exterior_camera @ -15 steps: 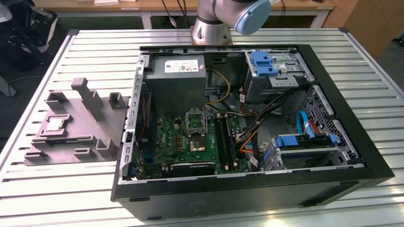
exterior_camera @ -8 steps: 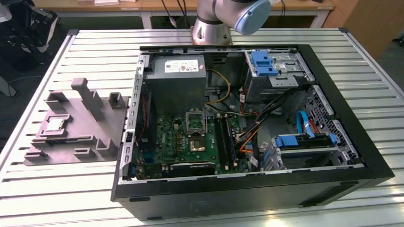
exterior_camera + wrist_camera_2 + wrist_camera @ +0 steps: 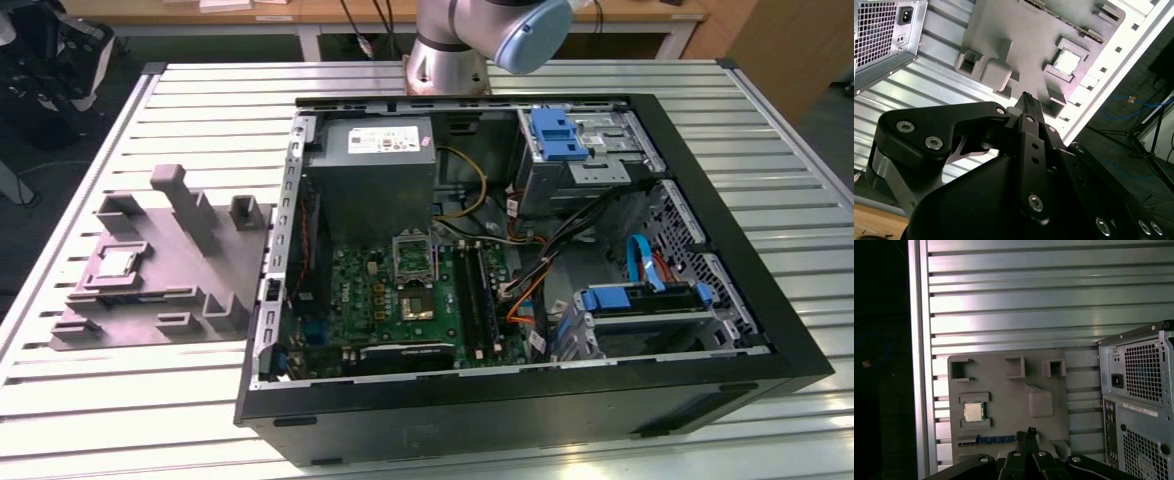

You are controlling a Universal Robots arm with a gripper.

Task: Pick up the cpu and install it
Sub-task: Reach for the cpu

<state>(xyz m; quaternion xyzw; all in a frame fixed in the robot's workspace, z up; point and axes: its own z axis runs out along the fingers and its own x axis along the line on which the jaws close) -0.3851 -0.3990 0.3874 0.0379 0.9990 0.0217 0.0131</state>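
Across the whole exterior view runs the slatted metal table (image 3: 174, 400), and on it, filling the centre and the exterior view's right, lies the big black computer case (image 3: 534, 420), side panel off and wide open. Look inside: a grey power supply (image 3: 378, 170) in the upper part, a green motherboard (image 3: 387, 300) below it with its square socket (image 3: 412, 258) near the middle, two drive cages with blue fittings (image 3: 561, 135) on the exterior view's right, and loose cables strung between them.

At the exterior view's left, just beside the case, sits the grey moulded tray (image 3: 174, 290) with its raised blocks. And there is the cpu (image 3: 118, 262), a small silvery square lying flat in a framed recess of that tray, on the side away from the case. Both wrist views look down on the same tray (image 3: 1019, 30) (image 3: 1004, 395) with the cpu (image 3: 1067, 61) (image 3: 974, 411) seated in its pocket, untouched.

The arm (image 3: 461, 40) rises at the top of the exterior view. The gripper (image 3: 1026, 96) (image 3: 1030, 431) hangs above the tray's edge, its fingers pressed together with nothing between them.
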